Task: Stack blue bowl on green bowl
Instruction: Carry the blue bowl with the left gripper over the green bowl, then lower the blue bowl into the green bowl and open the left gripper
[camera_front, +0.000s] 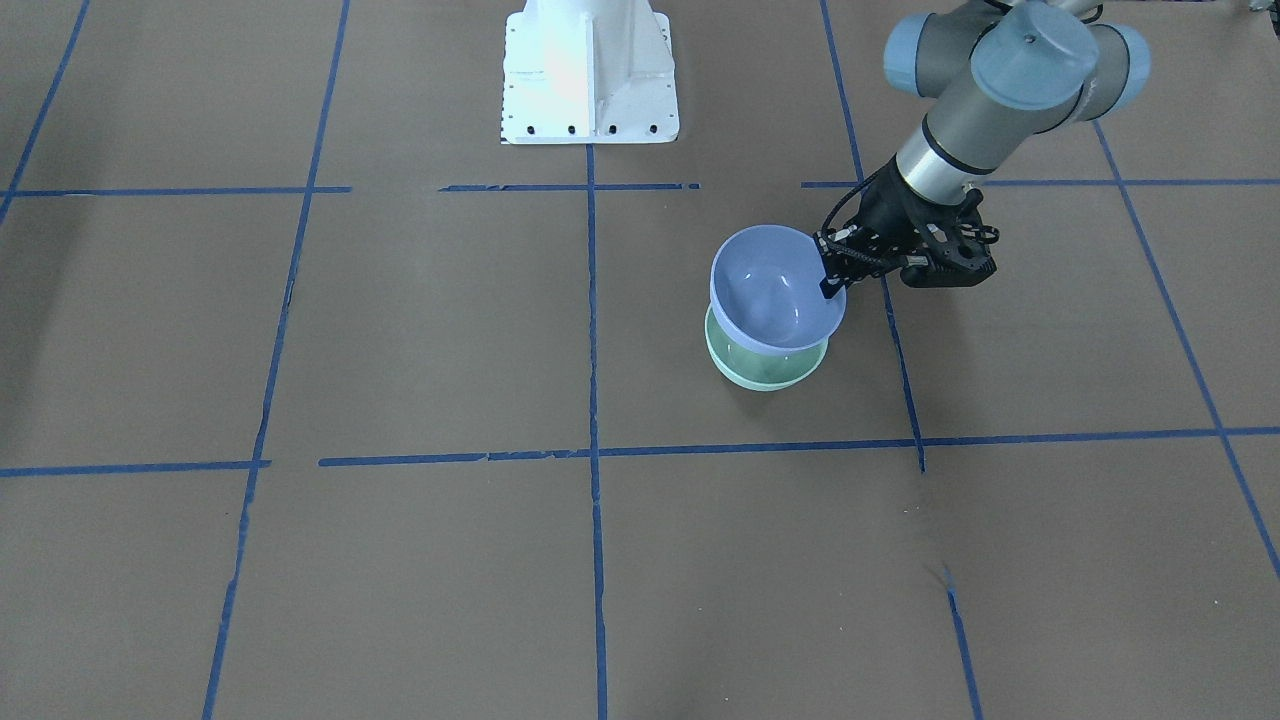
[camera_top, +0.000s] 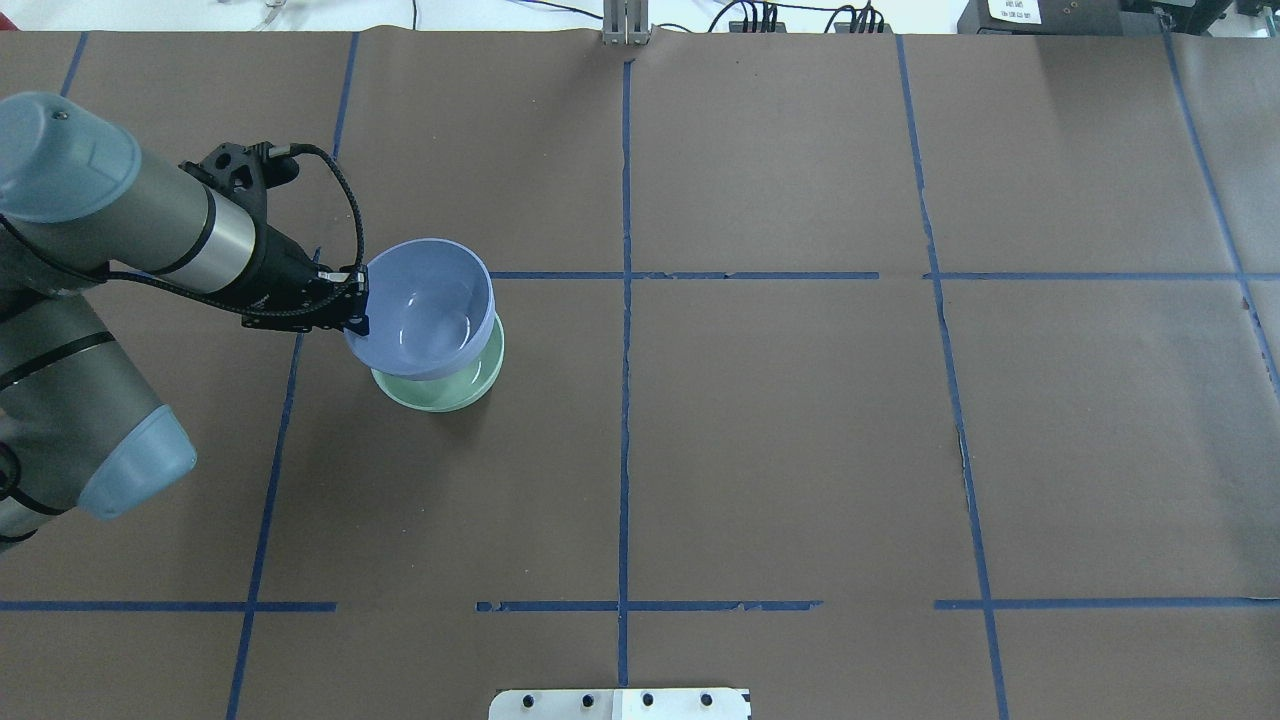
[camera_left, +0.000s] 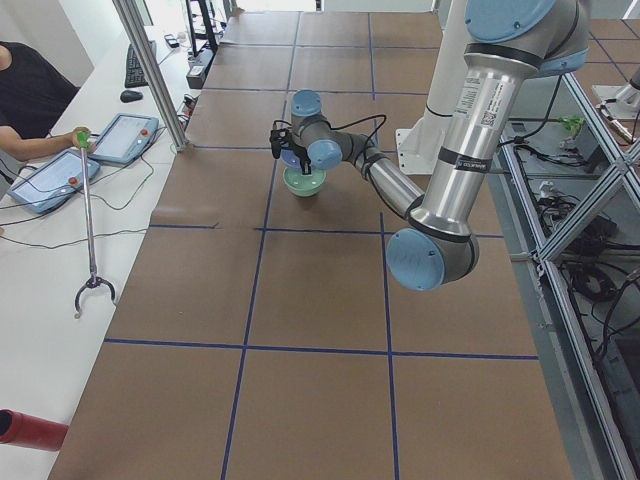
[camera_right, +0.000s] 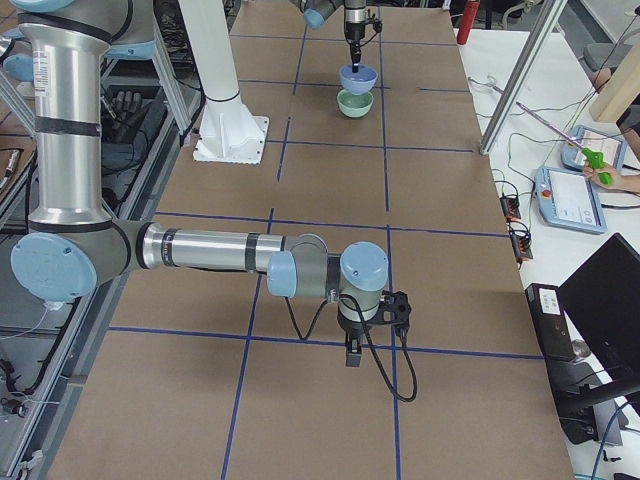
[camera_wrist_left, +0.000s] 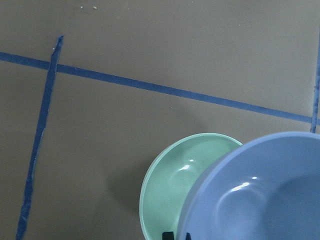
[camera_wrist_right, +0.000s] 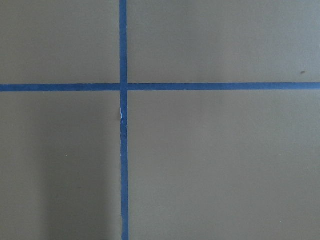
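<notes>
The blue bowl (camera_front: 775, 290) hangs just above the green bowl (camera_front: 765, 368), slightly tilted and offset toward the robot. My left gripper (camera_front: 830, 285) is shut on the blue bowl's rim on the side facing the arm. In the overhead view the blue bowl (camera_top: 430, 305) covers most of the green bowl (camera_top: 440, 392), and my left gripper (camera_top: 358, 305) is at its left rim. The left wrist view shows the blue bowl (camera_wrist_left: 265, 190) overlapping the green bowl (camera_wrist_left: 172, 185). My right gripper (camera_right: 352, 355) points down near the table, far from the bowls; I cannot tell whether it is open or shut.
The white robot base (camera_front: 590, 70) stands at the table's robot side. Blue tape lines (camera_top: 625, 400) divide the brown table cover into squares. Operators' tablets (camera_left: 120, 138) and a grabber pole (camera_left: 90, 240) lie on the side bench.
</notes>
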